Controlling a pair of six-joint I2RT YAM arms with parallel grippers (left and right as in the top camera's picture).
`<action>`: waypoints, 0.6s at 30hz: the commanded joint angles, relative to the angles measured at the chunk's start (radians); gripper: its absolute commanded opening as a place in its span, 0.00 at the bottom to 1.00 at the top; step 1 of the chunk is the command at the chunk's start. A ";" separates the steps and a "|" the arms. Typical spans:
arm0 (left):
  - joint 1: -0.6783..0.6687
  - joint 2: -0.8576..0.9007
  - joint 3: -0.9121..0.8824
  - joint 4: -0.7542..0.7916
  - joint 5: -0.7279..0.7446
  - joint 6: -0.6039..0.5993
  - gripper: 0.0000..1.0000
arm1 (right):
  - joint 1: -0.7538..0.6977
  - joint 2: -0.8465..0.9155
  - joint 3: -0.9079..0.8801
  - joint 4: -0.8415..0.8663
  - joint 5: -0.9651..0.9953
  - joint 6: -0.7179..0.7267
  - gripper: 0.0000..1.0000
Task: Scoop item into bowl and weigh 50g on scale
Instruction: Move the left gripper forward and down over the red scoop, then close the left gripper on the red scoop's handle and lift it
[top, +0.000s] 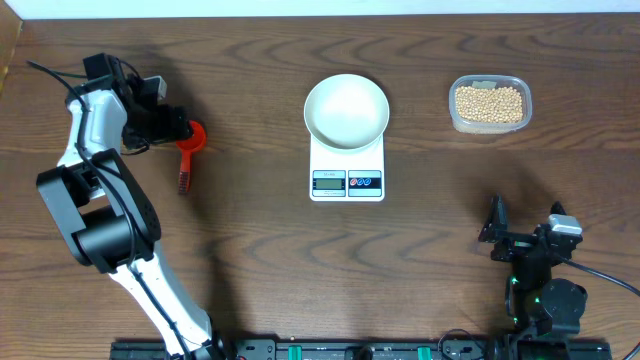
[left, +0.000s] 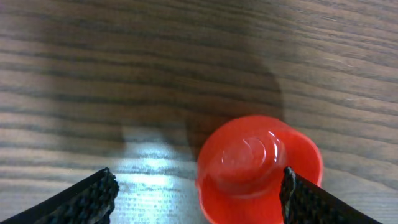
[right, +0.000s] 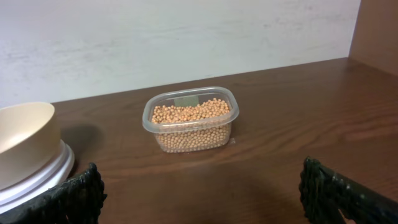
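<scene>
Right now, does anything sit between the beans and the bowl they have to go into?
Nothing visible does. Only bare table lies between the beans in their clear tub and the bowl on the scale.

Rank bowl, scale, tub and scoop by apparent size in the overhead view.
1. bowl and scale: about alike. The bowl hides part of the scale, so I won't rank them.
2. tub
3. scoop, clearly smallest

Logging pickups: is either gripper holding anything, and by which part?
Nothing is held. The left gripper stands open over the red scoop's cup end, not closed on it; the right gripper is open and empty.
</scene>
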 joint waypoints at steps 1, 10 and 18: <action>-0.002 0.011 0.014 0.018 -0.013 0.024 0.80 | 0.006 -0.006 -0.001 -0.004 0.002 0.005 0.99; -0.003 0.011 -0.029 0.076 -0.013 0.024 0.63 | 0.006 -0.006 -0.001 -0.004 0.002 0.005 0.99; -0.003 0.012 -0.053 0.091 -0.013 0.024 0.57 | 0.006 -0.006 -0.001 -0.004 0.002 0.005 0.99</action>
